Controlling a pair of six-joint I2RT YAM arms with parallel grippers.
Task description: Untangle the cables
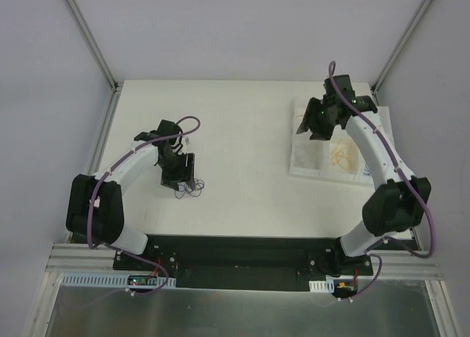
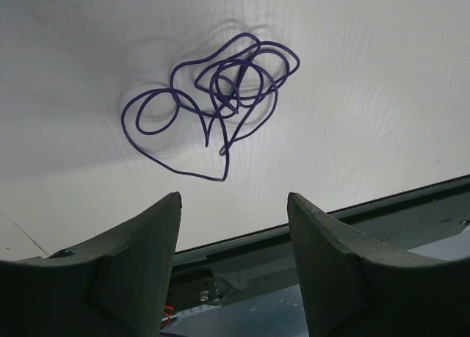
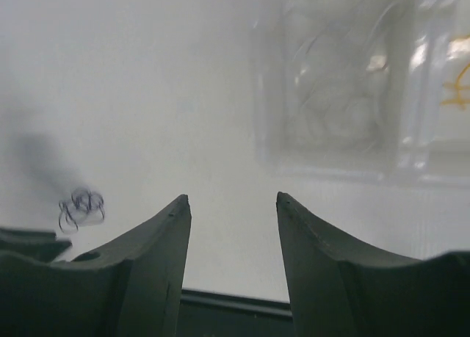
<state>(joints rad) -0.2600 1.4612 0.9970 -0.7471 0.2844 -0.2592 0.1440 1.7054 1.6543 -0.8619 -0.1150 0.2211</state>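
A tangled bundle of thin dark blue-purple cable (image 2: 220, 95) lies flat on the white table, just beyond my left gripper (image 2: 233, 197), which is open and empty and does not touch it. In the top view the bundle (image 1: 189, 189) sits at the tip of the left gripper (image 1: 181, 177). My right gripper (image 1: 310, 133) is open and empty, raised over the left edge of a clear plastic tray (image 1: 312, 155). In the right wrist view the right gripper (image 3: 232, 199) holds nothing, and the bundle (image 3: 81, 207) shows small at far left. A yellow-orange wire (image 1: 341, 158) lies in the tray.
A clear plastic tray lies flat at the table's right side, holding an orange wire (image 3: 459, 87). The table's black front rail (image 2: 367, 212) runs on the near side of the left gripper. Metal frame posts (image 1: 88, 36) stand at the back corners.
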